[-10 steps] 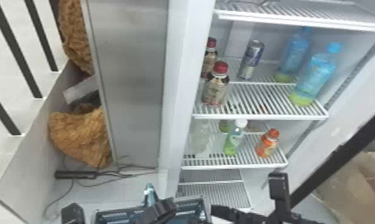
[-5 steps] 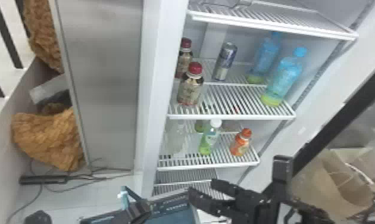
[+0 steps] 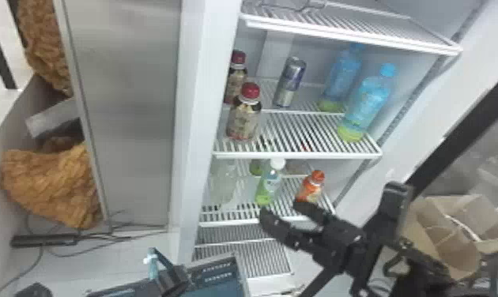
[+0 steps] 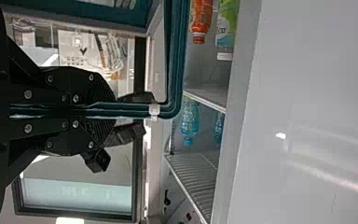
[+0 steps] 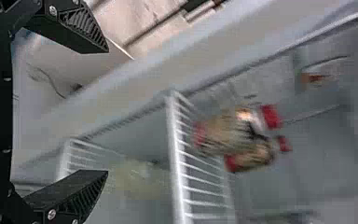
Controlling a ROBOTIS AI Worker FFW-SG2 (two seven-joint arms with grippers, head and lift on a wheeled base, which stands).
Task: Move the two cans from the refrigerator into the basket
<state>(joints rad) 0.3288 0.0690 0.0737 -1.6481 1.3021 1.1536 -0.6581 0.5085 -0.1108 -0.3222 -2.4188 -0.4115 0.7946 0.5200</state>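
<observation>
Your one discernible can (image 3: 289,81) stands on the second shelf (image 3: 299,138) from the top of the head view, inside the refrigerator (image 3: 206,98), between two red-capped bottles (image 3: 244,114) and two blue bottles (image 3: 365,100). Your right end effector (image 3: 281,210) is open with its fingers spread, in front of the lower shelf that holds a white-capped green bottle (image 3: 270,183) and an orange bottle (image 3: 311,185). Your left end effector (image 3: 172,279) is closed on the rim of the teal basket (image 3: 216,274), which lies in front of the refrigerator; in the left wrist view, the rim runs between the fingers. The can sits higher than your right end effector, well apart from the basket.
</observation>
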